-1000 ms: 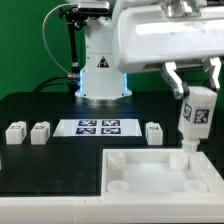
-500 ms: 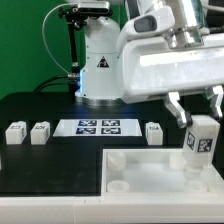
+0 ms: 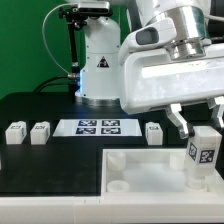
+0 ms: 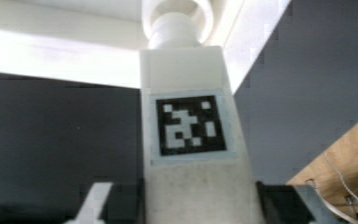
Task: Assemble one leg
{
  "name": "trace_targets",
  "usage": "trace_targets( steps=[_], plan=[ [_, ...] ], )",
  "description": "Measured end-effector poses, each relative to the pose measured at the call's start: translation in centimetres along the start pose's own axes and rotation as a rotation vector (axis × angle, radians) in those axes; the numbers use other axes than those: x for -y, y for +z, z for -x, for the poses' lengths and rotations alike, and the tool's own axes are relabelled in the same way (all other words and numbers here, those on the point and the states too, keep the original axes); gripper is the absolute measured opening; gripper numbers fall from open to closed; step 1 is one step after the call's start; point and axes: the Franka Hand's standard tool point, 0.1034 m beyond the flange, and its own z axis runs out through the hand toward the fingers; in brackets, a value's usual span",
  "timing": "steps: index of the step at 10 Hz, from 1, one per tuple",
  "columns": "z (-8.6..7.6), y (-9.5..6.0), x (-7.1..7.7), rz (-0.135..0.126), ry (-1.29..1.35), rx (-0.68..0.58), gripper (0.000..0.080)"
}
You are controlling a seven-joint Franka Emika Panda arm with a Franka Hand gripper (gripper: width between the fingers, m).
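My gripper [image 3: 197, 117] is shut on a white leg [image 3: 203, 152] with a black-and-white tag, held upright. The leg's lower end stands in or just over the near right corner socket of the large white square panel [image 3: 140, 170]; I cannot tell whether it is seated. In the wrist view the leg [image 4: 190, 120] fills the middle, its tag facing the camera, with a finger [image 4: 274, 200] pressed on each side and the white panel [image 4: 69, 55] behind it. Three more legs lie on the black table: two at the exterior view's left [image 3: 15, 133] [image 3: 40, 132] and one near the middle [image 3: 153, 133].
The marker board [image 3: 97, 127] lies on the black table behind the panel. The robot's white base [image 3: 100, 60] stands at the back. The panel has round corner sockets [image 3: 117, 158] [image 3: 118, 184] on its left side.
The gripper has come down and moved slightly to the exterior view's right with the leg, bringing the leg's lower end down to the panel's near right corner.
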Motion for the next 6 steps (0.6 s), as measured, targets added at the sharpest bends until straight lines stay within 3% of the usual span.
trace_targets(
  steps=[6],
  plan=[
    [0.81, 0.71, 0.02, 0.0, 0.003, 0.003, 0.0318]
  ],
)
